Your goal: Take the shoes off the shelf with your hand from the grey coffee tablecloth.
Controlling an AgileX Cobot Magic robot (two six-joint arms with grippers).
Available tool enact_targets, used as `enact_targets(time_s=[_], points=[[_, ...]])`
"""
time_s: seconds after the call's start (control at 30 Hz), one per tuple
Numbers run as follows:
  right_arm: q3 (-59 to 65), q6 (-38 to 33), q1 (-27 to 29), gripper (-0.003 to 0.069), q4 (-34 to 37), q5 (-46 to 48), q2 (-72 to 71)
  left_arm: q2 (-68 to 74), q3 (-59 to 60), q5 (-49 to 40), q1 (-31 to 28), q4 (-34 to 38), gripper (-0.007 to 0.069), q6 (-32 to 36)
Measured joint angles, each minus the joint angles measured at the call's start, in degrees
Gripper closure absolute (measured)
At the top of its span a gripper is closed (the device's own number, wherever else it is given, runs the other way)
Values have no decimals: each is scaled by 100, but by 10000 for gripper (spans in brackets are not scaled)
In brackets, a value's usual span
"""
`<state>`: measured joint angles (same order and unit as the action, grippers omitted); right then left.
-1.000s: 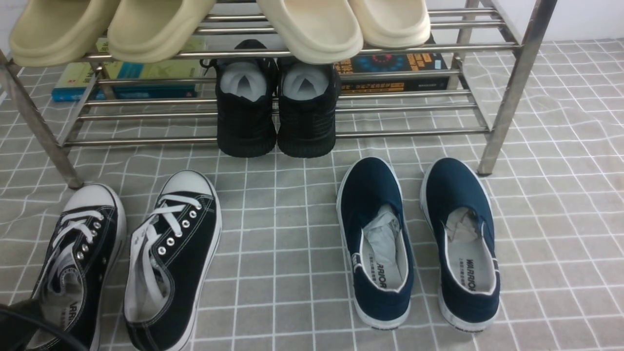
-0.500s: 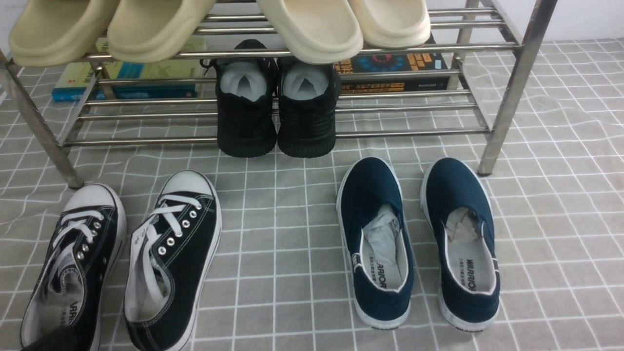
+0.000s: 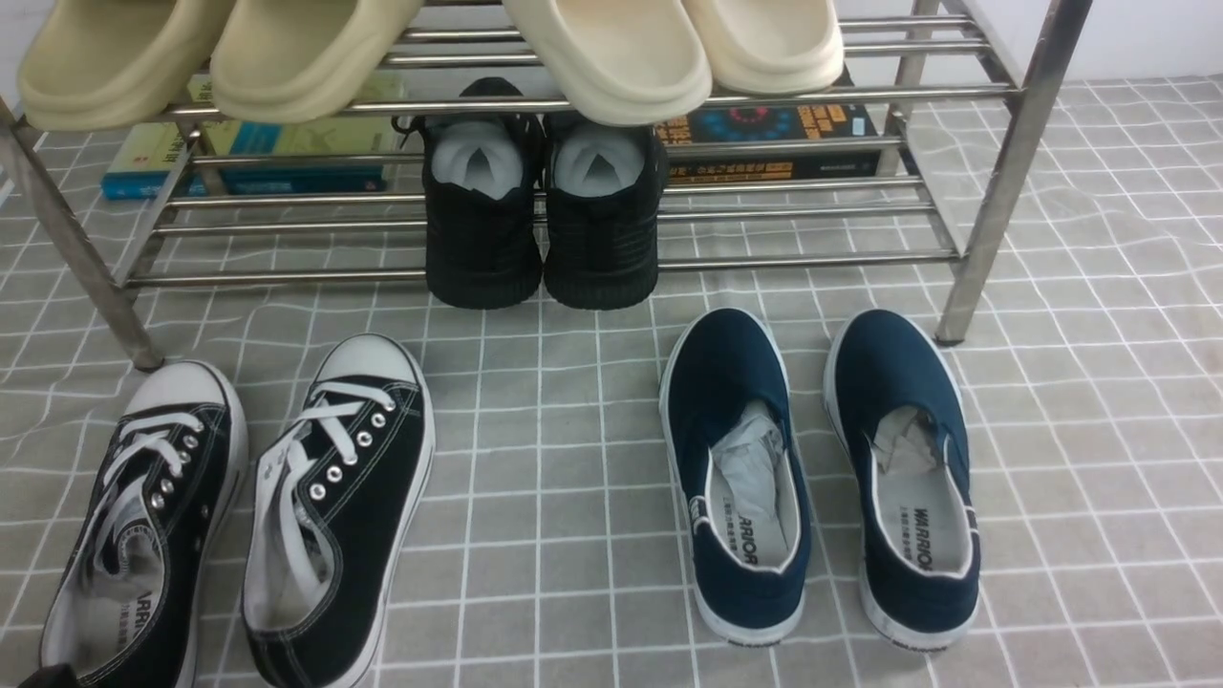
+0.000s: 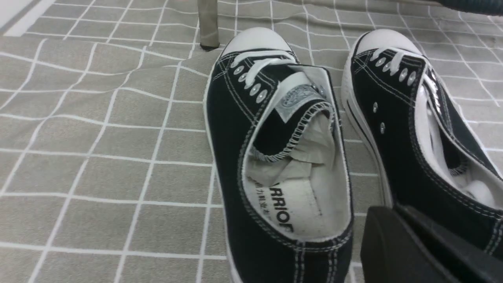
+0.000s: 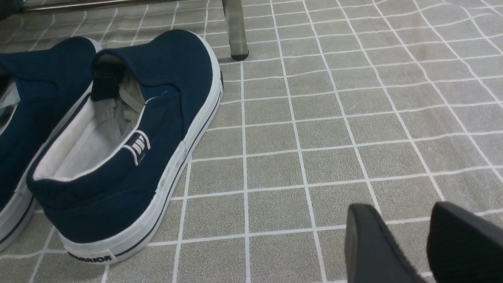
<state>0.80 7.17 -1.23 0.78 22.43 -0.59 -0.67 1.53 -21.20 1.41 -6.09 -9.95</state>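
The shoes, black canvas sneakers with white laces and toe caps, lie side by side on the grey coffee tablecloth (image 3: 554,497) at the front left: one (image 3: 143,516) and its mate (image 3: 334,506). The silver shelf (image 3: 1003,172) stands behind them. In the left wrist view both shoes (image 4: 275,157) (image 4: 416,129) show heel-first, and my left gripper (image 4: 393,212) hovers shut and empty behind the gap between their heels. Only a dark sliver of it (image 3: 38,678) shows in the front view. My right gripper (image 5: 404,214) is open over bare cloth, holding nothing.
An all-black knit pair (image 3: 540,220) sits on the shelf's lower rails. Navy slip-ons (image 3: 822,478) lie on the cloth at the right, close to my right gripper. Cream slippers (image 3: 611,48) rest on the upper rails. Books (image 3: 248,153) (image 3: 764,134) lie behind the shelf.
My left gripper and its cable have drawn back out of the front view's lower left corner, leaving the heel of the left sneaker uncovered. The shoes have not moved.
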Motion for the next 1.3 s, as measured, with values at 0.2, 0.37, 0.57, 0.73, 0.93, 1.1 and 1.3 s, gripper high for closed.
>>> enact_targets(time_s=[0.2, 0.37, 0.57, 0.73, 0.93, 1.1, 1.3], points=[[0, 0, 0, 420, 0, 0, 0, -7, 0, 0, -226, 0, 593, 0], [0, 0, 0, 420, 0, 0, 0, -7, 0, 0, -226, 0, 592, 0], [0, 0, 0, 420, 0, 0, 0, -7, 0, 0, -226, 0, 592, 0], [0, 0, 0, 420, 0, 0, 0, -7, 0, 0, -226, 0, 585, 0], [0, 0, 0, 420, 0, 0, 0, -7, 0, 0, -226, 0, 584, 0], [0, 0, 0, 420, 0, 0, 0, -7, 0, 0, -226, 0, 582, 0], [0, 0, 0, 420, 0, 0, 0, -7, 0, 0, -226, 0, 581, 0]])
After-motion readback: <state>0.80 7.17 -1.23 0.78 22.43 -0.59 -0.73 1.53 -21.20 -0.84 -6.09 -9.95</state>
